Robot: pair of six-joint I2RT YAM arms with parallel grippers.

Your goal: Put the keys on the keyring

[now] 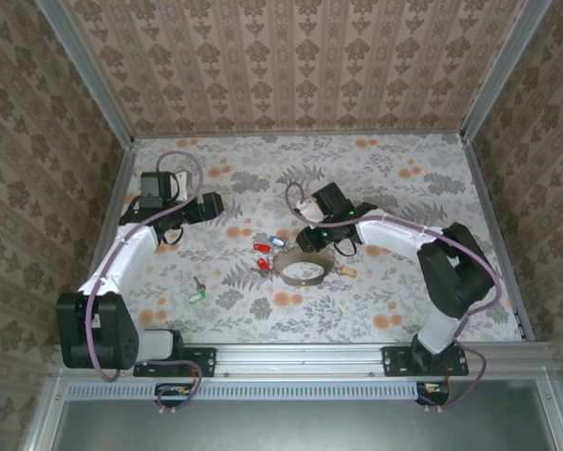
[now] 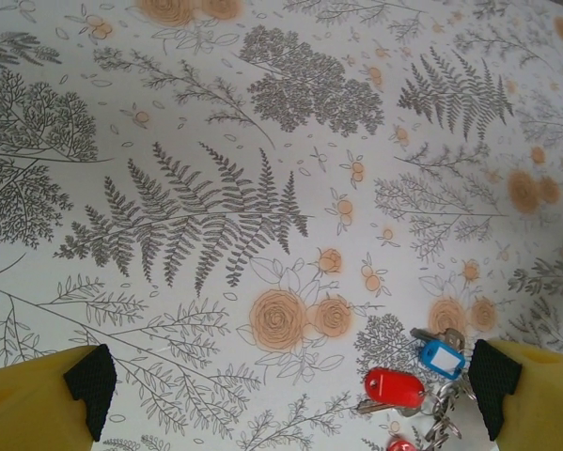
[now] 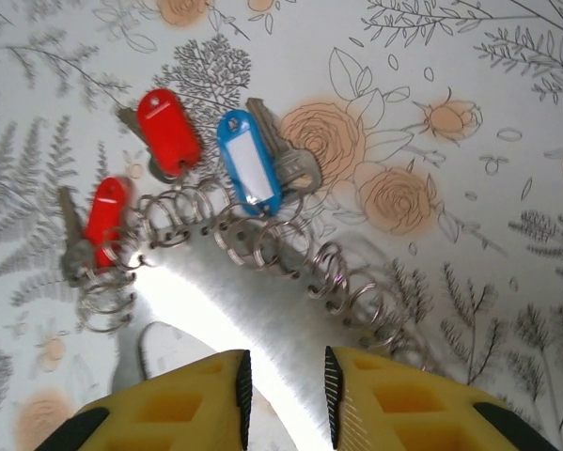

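Tabletop: keyring below right pincer jaws

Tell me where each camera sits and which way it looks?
Top external: high behind the arms, looking down on the flower-patterned table; both arms, left pincer, right pincer show.
Left wrist: on the left arm, facing the table; yellow fingers at bottom corners.
Right wrist: on the right arm, looking down past its yellow fingers at the large grey metal keyring.
Shared: both wrist views see the small blue-tagged metal key.
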